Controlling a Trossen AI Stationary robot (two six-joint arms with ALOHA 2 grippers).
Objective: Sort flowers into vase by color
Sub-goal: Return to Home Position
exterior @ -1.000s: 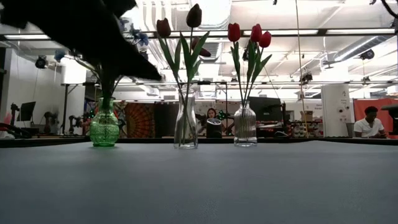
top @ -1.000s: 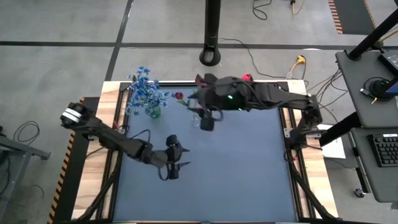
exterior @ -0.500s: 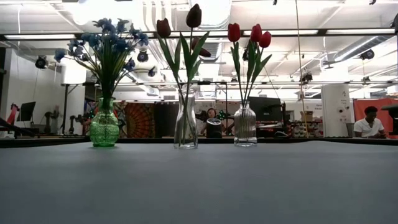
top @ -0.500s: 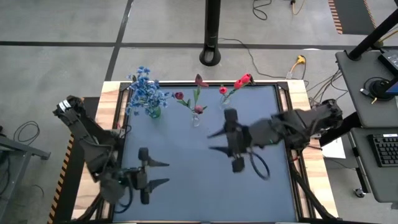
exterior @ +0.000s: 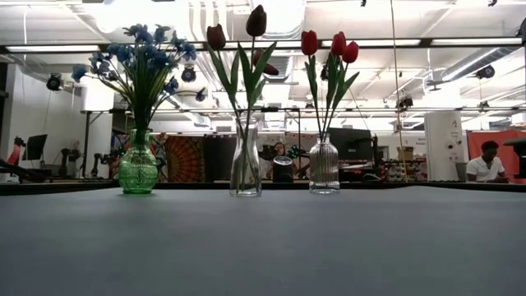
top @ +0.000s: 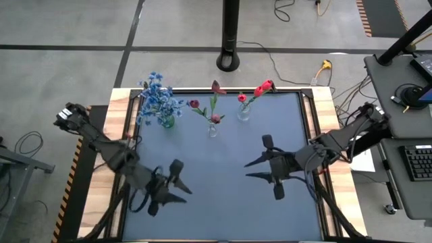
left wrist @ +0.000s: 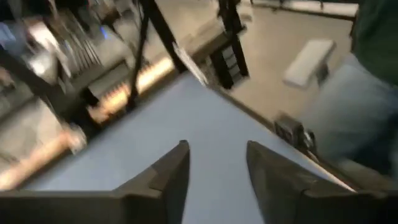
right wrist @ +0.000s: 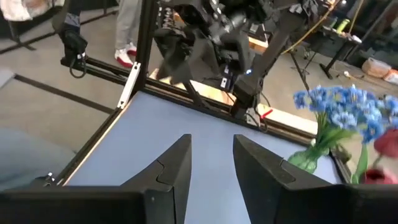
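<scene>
Three vases: in a row along the far edge of the bench (top: 223, 216), each apart from its neighbour.
Green vase (exterior: 138, 170): leftmost in the low view. It holds the blue flowers (exterior: 140, 57), stems upright and blossoms fanned out above the neck.
Middle clear vase (exterior: 246, 164): holds the dark red tulips (exterior: 256, 20), whose buds stand at different heights.
Ribbed clear vase (exterior: 324, 168): rightmost. It holds the bright red tulips (exterior: 333, 43), bunched close together.
Left hand (top: 181, 189): above the near-left part of the bench, well apart from the vases. Its fingers are spread with nothing between them.
Right hand (top: 248, 170): above the right-middle of the bench, nearer the ribbed vase but clear of it. Its fingers are apart and grip nothing.
Background: a person (exterior: 483, 160) in a white shirt sits beyond the bench, at the right of the low view.
</scene>
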